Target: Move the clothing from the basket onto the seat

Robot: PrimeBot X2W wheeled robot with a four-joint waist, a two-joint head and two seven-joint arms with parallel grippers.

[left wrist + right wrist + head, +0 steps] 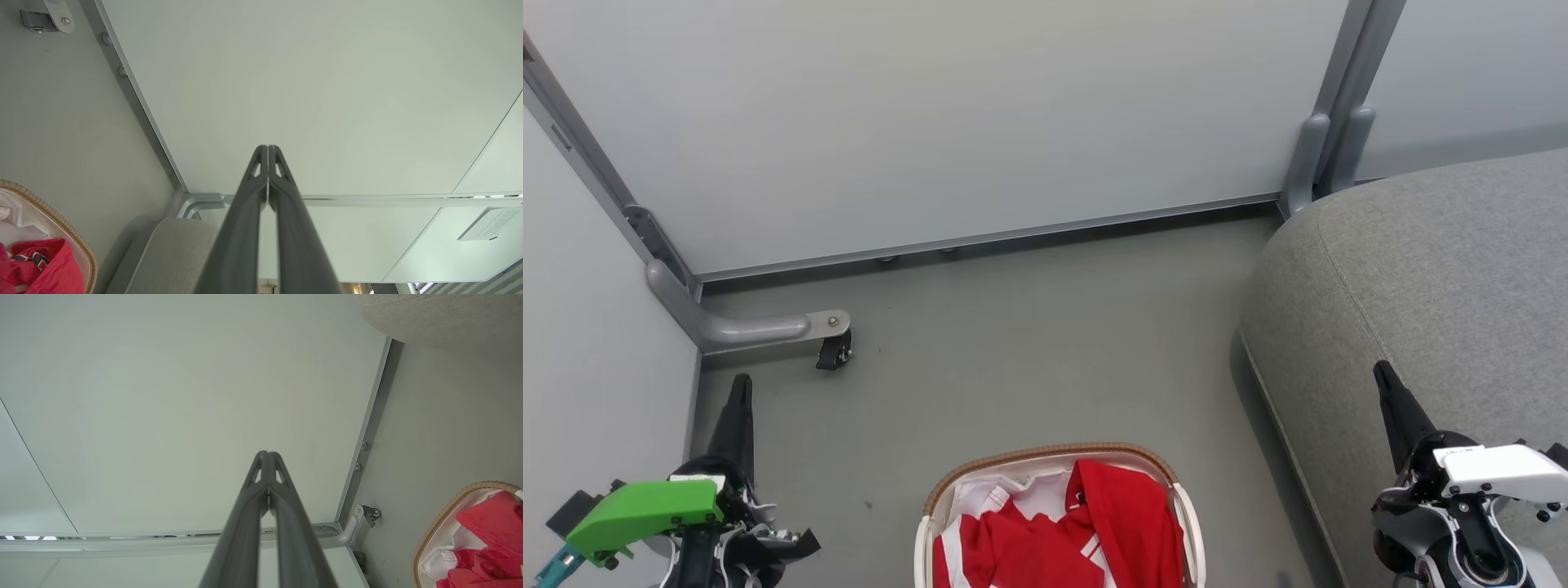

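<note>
The clothing (1078, 531), red with white panels and stripes, lies piled inside the basket (1045, 454), whose tan woven rim shows at the bottom centre of the head view. The grey seat (1429, 278) bulges at the right, beside the basket. My left gripper (740, 384) stands shut at the lower left, apart from the basket, fingers pointing up. My right gripper (1382, 371) is shut too, its tip over the seat's front edge. Both wrist views show the fingers pressed together, left gripper (267, 148) and right gripper (267, 453), with the clothing (45, 265) (486, 543) at an edge.
Pale partition panels (931, 122) wall in the grey floor (1029, 343) behind and on the left. A metal foot with a black caster (833, 349) juts out from the left corner. Upright grey posts (1327, 147) stand by the seat's back corner.
</note>
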